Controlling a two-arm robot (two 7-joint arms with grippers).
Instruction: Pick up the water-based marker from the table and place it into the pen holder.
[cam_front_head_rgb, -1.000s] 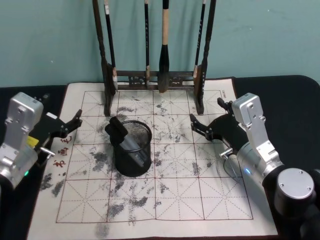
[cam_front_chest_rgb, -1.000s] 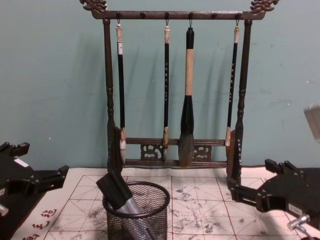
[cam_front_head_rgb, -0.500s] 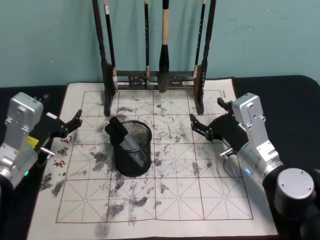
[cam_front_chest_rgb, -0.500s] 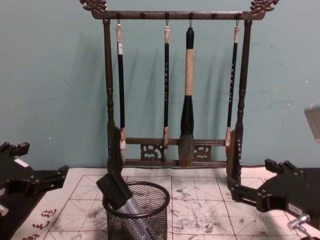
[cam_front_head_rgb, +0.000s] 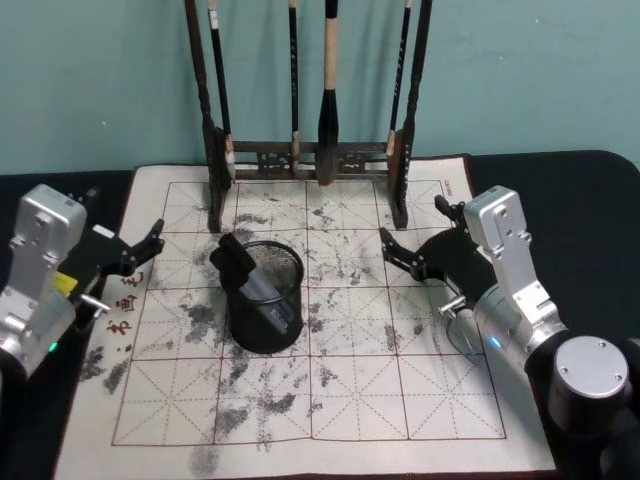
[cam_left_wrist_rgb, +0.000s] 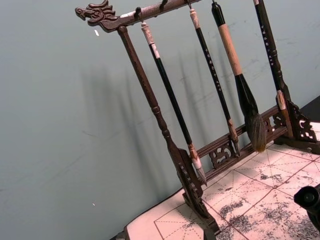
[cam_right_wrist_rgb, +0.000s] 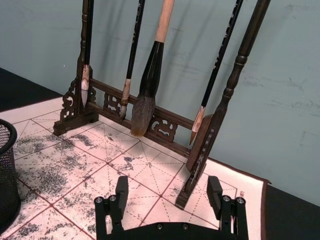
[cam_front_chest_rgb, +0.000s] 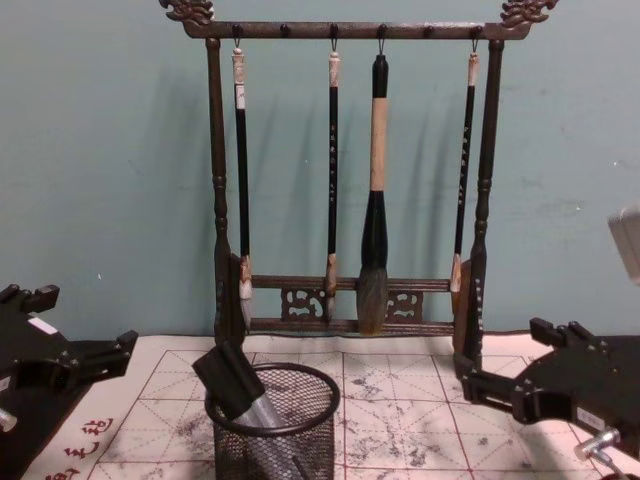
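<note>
The marker (cam_front_head_rgb: 243, 270) leans in the pen holder (cam_front_head_rgb: 266, 312); red characters (cam_front_head_rgb: 125, 305) are unreadable. Both tools, left (cam_front_head_rgb: 142, 250) and right (cam_front_head_rgb: 413, 240), stay released; nothing has moved.

1. The pen holder (cam_front_chest_rgb: 272, 425) stands on the counter (cam_front_chest_rgb: 400, 420), in front of the brush rack, with the water-based marker (cam_front_chest_rgb: 245, 395) leaning inside.
2. Behind stands the brush rack (cam_front_chest_rgb: 345, 170), four brushes hanging.
3. The left pincer (cam_front_chest_rgb: 70, 340) and right pincer (cam_front_chest_rgb: 505, 360) hover open at the counter's sides.
</note>
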